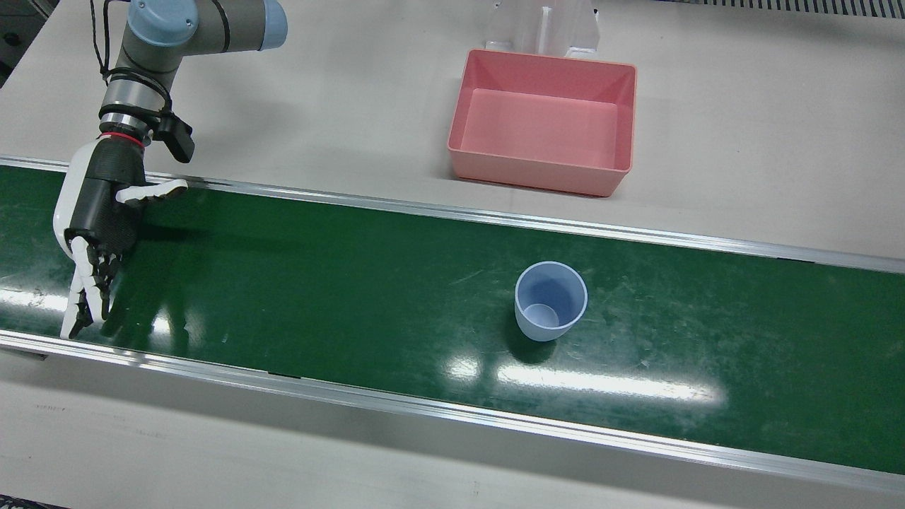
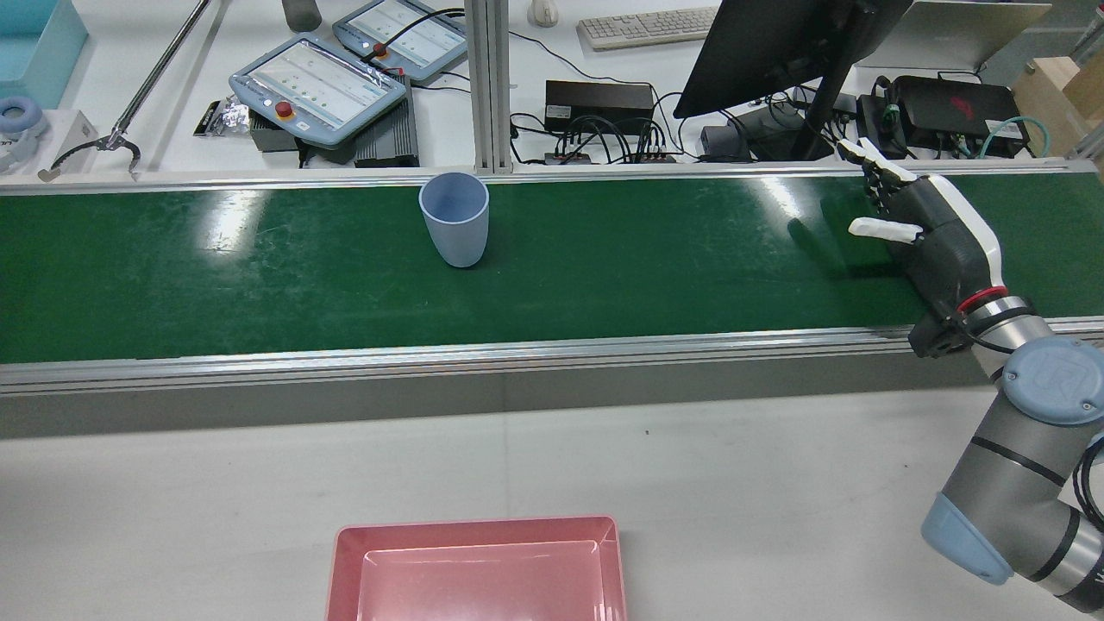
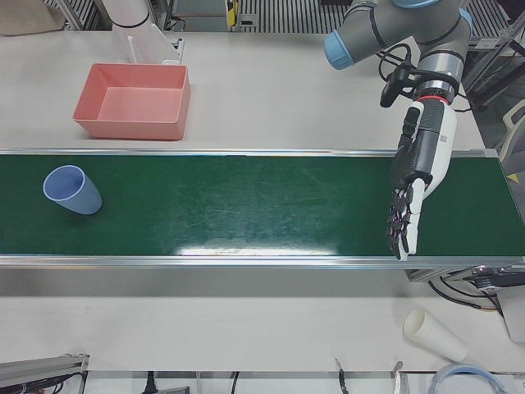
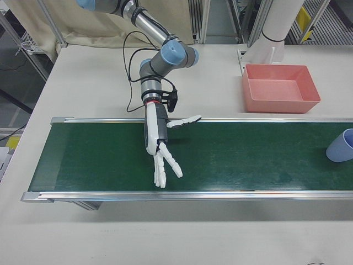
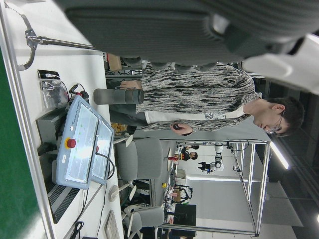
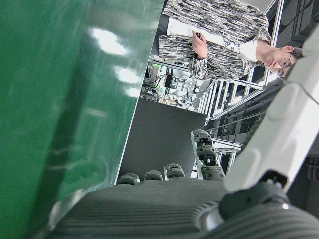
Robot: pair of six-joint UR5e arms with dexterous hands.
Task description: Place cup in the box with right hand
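A light blue cup (image 1: pixel 551 300) (image 2: pixel 454 219) (image 3: pixel 72 190) (image 4: pixel 340 146) stands upright and empty on the green belt (image 1: pixel 353 283). The pink box (image 1: pixel 543 173) (image 2: pixel 479 530) (image 3: pixel 127 127) (image 4: pixel 281 105) sits empty on the white table on the robot's side of the belt, about level with the cup. My right hand (image 1: pixel 95 212) (image 2: pixel 936 237) (image 4: pixel 155 135) hovers over the belt far from the cup, open, fingers stretched out and thumb spread. My left hand (image 3: pixel 418 176) hangs open over the belt's other end, also far from the cup.
Metal rails (image 1: pixel 452 212) run along both belt edges. Behind the belt on the operators' side lie teach pendants (image 2: pixel 319 82), a monitor stand (image 2: pixel 811 129) and cables. A stack of paper cups (image 3: pixel 433 334) lies near the left-hand end. A person (image 5: pixel 199 99) stands beyond.
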